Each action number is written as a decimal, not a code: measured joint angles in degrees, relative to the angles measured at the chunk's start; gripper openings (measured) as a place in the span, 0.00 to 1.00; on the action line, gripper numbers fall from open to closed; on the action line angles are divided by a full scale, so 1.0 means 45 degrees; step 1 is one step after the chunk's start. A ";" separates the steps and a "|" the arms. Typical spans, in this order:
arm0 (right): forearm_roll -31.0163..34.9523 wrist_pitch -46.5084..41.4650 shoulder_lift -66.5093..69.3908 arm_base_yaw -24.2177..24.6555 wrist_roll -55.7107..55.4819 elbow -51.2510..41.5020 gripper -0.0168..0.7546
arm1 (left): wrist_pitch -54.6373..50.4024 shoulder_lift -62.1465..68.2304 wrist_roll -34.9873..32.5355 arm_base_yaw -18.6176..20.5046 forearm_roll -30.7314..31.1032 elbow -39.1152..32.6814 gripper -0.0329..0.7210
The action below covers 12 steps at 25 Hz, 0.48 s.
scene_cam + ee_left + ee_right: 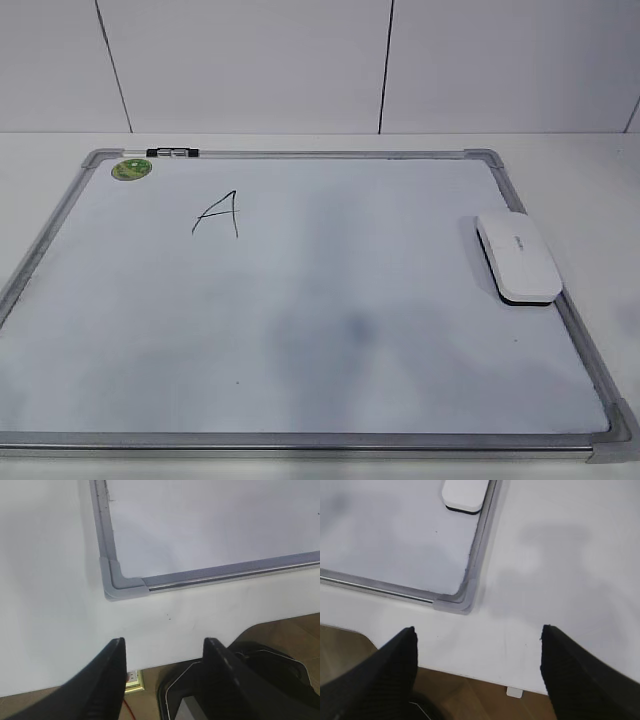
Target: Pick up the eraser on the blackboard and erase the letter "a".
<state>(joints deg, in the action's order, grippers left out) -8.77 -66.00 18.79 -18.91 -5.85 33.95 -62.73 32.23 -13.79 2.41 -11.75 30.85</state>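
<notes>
The left pincer (164,652) hangs over the near edge of the white desk (45,580), its two dark fingers apart with nothing between them, just short of the near-left grey corner of the blackboard (116,582). In the exterior view the blackboard lies flat on the desk, with a round green sticker (131,169) in its far-left corner and a small black clip (172,153) on the far frame beside it. To the right of the sticker a black marker letter (218,213) is drawn; it reads as an angular capital "A". Further right, the eraser (518,257) rests white face up, against the right frame rail. The right pincer (477,635) hovers off the near-right corner, fingers spread wide and empty, well apart from the eraser
</notes>
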 joint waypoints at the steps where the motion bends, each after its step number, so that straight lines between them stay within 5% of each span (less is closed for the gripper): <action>1: -0.0132 -0.0026 -0.0213 0.0000 0.0000 -0.0269 0.79 | 0.0000 -0.0022 0.0000 -0.0001 0.0021 0.0000 0.52; 12: -0.0794 0.0162 -0.0629 0.0000 -0.0017 -0.1272 0.79 | 0.0023 -0.0077 0.0201 -0.0051 0.0908 -0.0096 0.52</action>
<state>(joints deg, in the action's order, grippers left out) -12.35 -65.27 15.96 -18.91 -5.92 28.23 -62.62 31.89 -12.88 2.18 -7.67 30.42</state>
